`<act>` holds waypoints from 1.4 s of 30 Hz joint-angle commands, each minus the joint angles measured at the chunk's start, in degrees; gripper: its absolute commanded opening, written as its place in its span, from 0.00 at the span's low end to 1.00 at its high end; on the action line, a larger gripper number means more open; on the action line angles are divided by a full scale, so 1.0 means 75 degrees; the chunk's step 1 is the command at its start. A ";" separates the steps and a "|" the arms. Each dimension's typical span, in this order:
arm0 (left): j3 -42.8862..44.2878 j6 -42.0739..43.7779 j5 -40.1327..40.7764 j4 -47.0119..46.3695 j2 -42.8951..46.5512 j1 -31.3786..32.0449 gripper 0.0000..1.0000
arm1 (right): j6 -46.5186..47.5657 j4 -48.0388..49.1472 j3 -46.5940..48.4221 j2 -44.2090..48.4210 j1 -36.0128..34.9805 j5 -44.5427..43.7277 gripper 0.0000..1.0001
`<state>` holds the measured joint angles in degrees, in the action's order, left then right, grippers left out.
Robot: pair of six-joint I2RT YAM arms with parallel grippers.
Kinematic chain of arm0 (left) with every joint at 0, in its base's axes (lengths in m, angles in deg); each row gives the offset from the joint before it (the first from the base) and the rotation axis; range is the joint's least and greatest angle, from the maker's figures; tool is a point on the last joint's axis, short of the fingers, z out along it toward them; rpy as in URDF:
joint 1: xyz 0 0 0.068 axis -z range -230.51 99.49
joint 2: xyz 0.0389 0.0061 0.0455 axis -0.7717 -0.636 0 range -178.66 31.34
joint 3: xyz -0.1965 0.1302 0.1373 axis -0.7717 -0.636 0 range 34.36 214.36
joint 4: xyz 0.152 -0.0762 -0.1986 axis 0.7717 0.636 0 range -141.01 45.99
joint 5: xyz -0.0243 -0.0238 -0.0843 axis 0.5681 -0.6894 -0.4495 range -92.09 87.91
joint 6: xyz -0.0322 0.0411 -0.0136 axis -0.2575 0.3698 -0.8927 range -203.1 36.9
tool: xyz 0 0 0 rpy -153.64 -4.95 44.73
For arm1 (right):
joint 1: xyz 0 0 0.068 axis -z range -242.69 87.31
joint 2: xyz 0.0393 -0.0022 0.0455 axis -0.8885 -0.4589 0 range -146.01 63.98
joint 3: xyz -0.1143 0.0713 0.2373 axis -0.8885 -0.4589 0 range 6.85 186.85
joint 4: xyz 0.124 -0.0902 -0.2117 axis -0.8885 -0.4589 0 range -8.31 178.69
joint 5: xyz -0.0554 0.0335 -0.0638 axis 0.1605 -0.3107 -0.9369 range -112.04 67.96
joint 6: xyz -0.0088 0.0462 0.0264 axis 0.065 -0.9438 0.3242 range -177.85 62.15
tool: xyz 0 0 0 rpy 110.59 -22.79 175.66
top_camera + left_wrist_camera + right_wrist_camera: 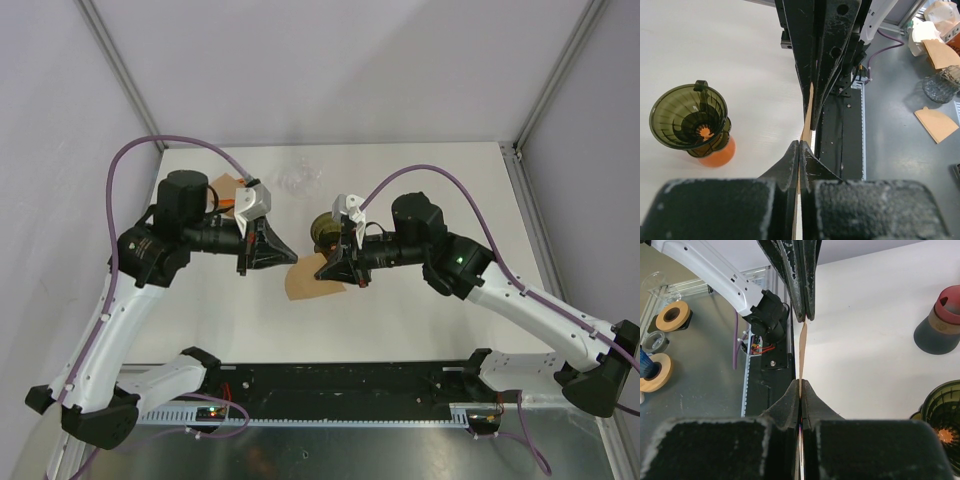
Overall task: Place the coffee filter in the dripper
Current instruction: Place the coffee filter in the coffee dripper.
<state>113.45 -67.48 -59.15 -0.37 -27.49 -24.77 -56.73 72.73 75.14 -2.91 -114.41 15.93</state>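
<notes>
Working over a white tabletop [420,200], with the dripper [323,231] standing upright on it, mouth open upward and empty.

Reaching in with both arms. Left arm [150,255] raised at the elbow and folded inward, to the left of the dripper. Right arm [465,265] folded in the same way, to the right of the dripper. Both wrists about level and aimed at each other.

Holding the coffee filter [305,282] just in front of the dripper, on the side toward the arm bases, apparently clear of the surface. Showing only as a thin brown strip in both wrist views, so flat-folded and standing on edge, with its long axis running from one gripper to the other.

Pinching it at opposite ends: left gripper [292,257] clamped on the end to the front-left of the dripper, right gripper [322,272] clamped on the end directly in front of the dripper. No gap at either pair of fingertips beyond the paper itself.

Judging from this: right gripper the nearer of the two, with the dripper just beyond it and away from the bases. Only a short carry toward the dripper's mouth left. Probably needing the flat fold spread into a cone first. Otherwise a risk of laying the filter flat across the rim rather than seating it inside.
</notes>
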 commanded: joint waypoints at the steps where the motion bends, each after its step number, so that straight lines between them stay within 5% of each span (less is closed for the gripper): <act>1: 0.0375 0.0222 0.0128 0.0026 0.0071 -0.0076 0.00 | 0.0072 0.0113 0.0294 0.0195 0.0021 0.0124 0.00; 42: -0.0100 0.0340 -0.0653 0.0046 0.0051 0.0020 0.02 | 0.0028 0.0211 0.0298 0.0130 -0.0003 0.0140 0.00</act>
<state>112.79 -66.04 -62.49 0.08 -27.59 -24.97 -56.55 72.75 75.14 -2.86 -114.43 16.61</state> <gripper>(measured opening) 0.015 0.009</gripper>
